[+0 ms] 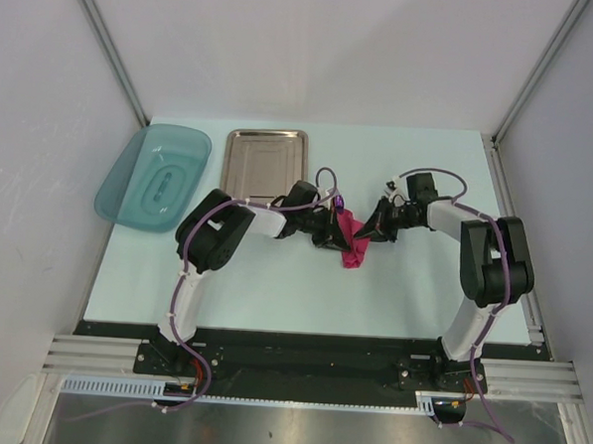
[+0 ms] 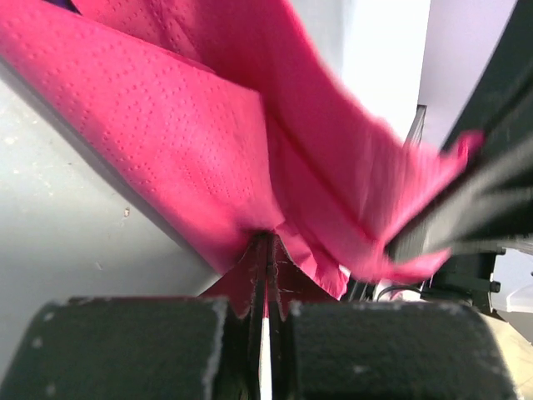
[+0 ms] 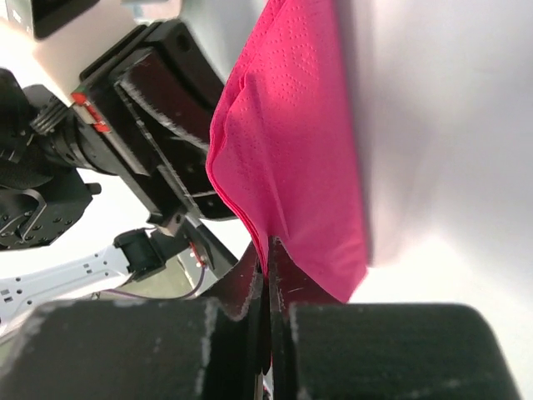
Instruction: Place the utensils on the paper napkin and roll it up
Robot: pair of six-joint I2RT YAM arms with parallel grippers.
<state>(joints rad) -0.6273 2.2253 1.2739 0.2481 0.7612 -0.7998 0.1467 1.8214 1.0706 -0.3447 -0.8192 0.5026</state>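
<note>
the paper napkin (image 1: 352, 241) is bunched into a loose fold over the middle of the surface (image 1: 273, 290), strung between the two arms. the utensils cannot be made out in it, and it could tear if the arms draw apart, or spring open and spill its contents if either pinch slips. the left end effector (image 2: 265, 250) is pressed together on a lower edge of the napkin and the right end effector (image 3: 268, 250) is clamped on another fold, while the steel tray (image 1: 266, 164) and teal dish (image 1: 155, 175) lie well apart to the far left.
</note>
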